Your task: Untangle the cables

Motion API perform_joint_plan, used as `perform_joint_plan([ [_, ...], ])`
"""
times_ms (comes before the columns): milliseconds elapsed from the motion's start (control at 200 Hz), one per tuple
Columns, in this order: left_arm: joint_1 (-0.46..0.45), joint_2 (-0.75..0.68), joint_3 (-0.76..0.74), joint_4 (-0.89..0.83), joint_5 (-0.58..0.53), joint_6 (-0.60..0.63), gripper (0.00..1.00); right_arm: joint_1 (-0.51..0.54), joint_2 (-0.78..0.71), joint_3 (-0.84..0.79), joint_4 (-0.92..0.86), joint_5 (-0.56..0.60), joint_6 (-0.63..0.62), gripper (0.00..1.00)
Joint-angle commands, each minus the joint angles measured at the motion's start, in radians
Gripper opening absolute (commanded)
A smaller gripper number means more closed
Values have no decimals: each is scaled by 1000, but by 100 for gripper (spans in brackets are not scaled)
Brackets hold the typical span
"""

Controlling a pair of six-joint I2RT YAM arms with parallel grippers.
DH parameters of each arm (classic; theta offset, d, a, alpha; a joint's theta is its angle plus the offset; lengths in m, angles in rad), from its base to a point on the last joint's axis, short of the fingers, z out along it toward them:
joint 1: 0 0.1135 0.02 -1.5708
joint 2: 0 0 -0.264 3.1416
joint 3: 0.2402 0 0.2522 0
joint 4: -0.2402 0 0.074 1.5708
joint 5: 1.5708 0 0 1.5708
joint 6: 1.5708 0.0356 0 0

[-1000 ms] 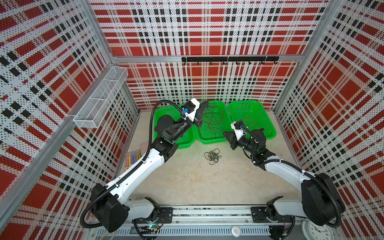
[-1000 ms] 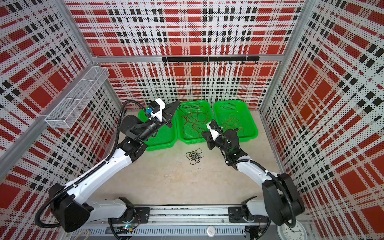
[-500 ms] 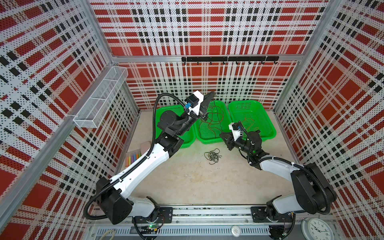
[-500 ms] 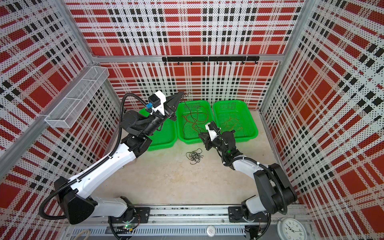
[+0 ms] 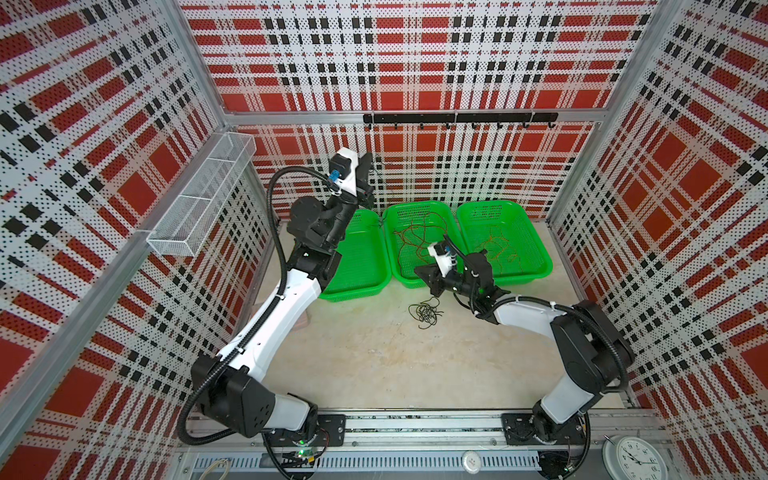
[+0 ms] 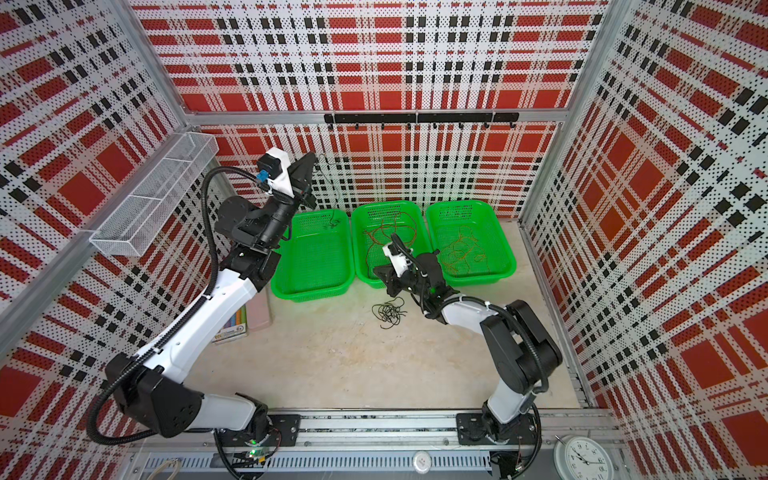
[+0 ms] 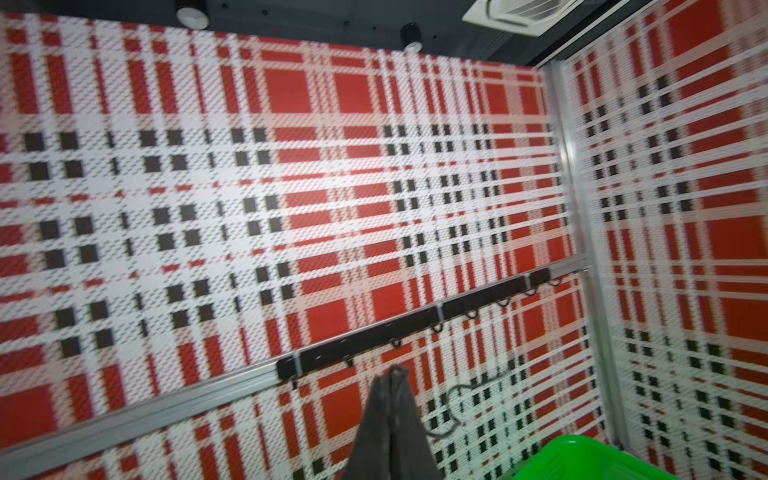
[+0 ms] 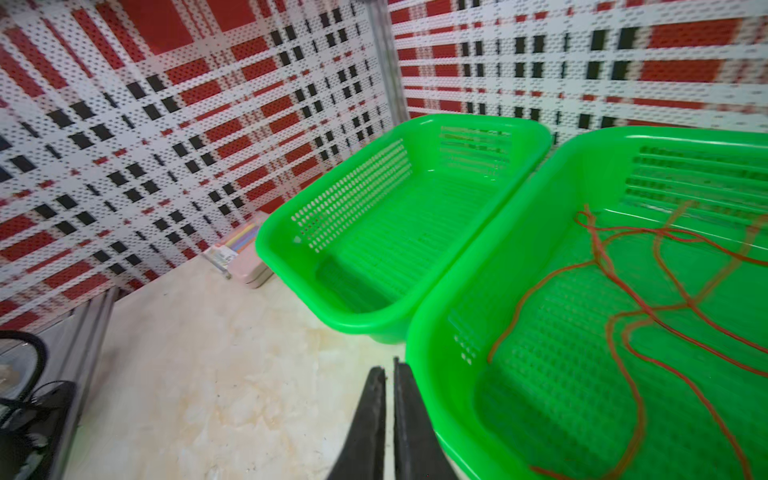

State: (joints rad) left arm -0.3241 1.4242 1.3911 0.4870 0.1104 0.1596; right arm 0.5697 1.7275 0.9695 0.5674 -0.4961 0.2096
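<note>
While the left claw (image 7: 394, 374) pinches a black cable (image 7: 445, 401) hanging near-vertically into the leftmost green basket (image 6: 311, 296), the right claw (image 8: 387, 368), almost pressed together, holds nothing above the surface (image 6: 353, 353).

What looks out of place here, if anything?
A small black cable tangle lies on the table, outside the green baskets that hold the red cables and orange-brown cables. The left end effector holds another black strand high, trailing into the left basket.
</note>
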Motion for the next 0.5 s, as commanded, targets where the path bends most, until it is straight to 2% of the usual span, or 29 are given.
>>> perform_joint_plan([
  [0, 66, 28, -51, -15, -18, -19, 0, 42, 96, 154, -44, -3, 48, 9],
  [100, 163, 59, -100, 23, 8, -48, 0, 69, 221, 338, -104, 2, 77, 6],
  [220, 202, 99, -147, 43, 58, -62, 0, 77, 343, 478, -131, 30, 136, 3],
  [341, 201, 144, -197, 54, 73, -64, 0, 75, 332, 451, -82, 77, 136, 7],
  [491, 201, 220, -236, 78, 47, -63, 0, 72, 225, 353, -98, 146, 67, 13],
])
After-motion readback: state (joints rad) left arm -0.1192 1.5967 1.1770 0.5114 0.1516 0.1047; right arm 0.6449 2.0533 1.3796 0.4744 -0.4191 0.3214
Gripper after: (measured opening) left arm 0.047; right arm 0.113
